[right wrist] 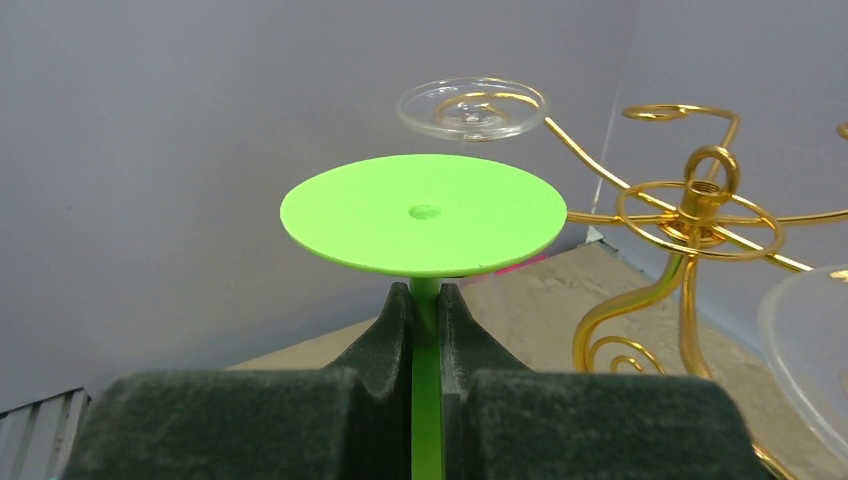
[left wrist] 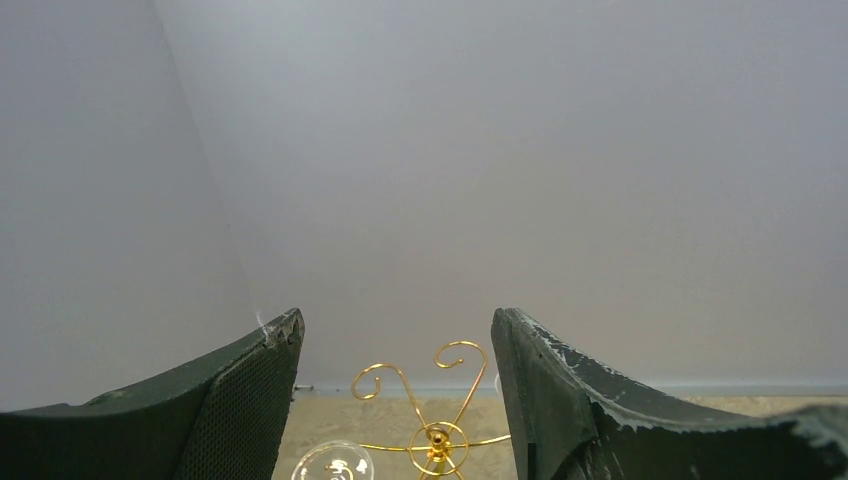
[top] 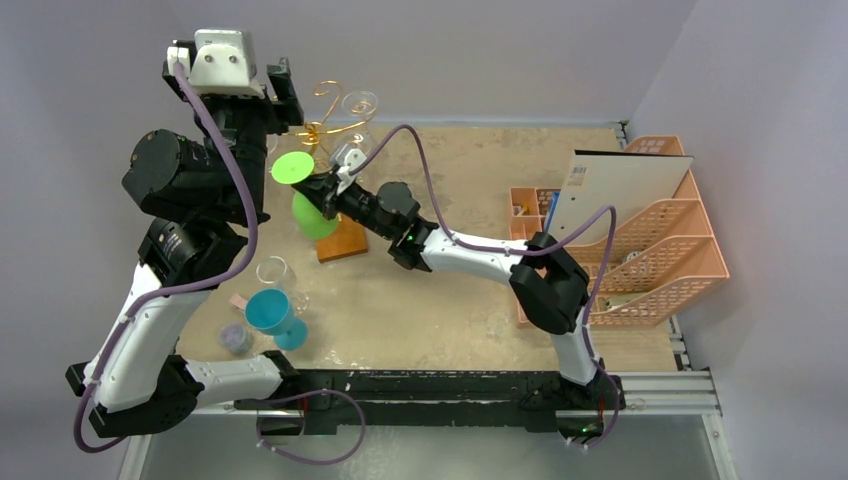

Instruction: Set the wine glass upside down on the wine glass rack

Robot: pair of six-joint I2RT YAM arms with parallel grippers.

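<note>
Two arms up, one green wine glass held foot-up beside the rack.

Closed tight on the thin stem, the right hand [right wrist: 425,300] grips the green wine glass [right wrist: 425,213] upside down, with its flat foot on top and its bowl hanging below, clear of the bench [top: 460,310]. The glass sits just left of the wine glass rack [right wrist: 700,200], whose gold curls rise beside the green foot; whether the two touch cannot be told. A clear glass [right wrist: 472,107] hangs by its foot on a far arm of the rack. The left hand [left wrist: 397,330] is raised high at the far left with its fingers spread wide and nothing between them, above the rack's top. A teal glass [top: 275,315] stands at the near left, and a pink organiser [top: 650,250] stands at the right.
</note>
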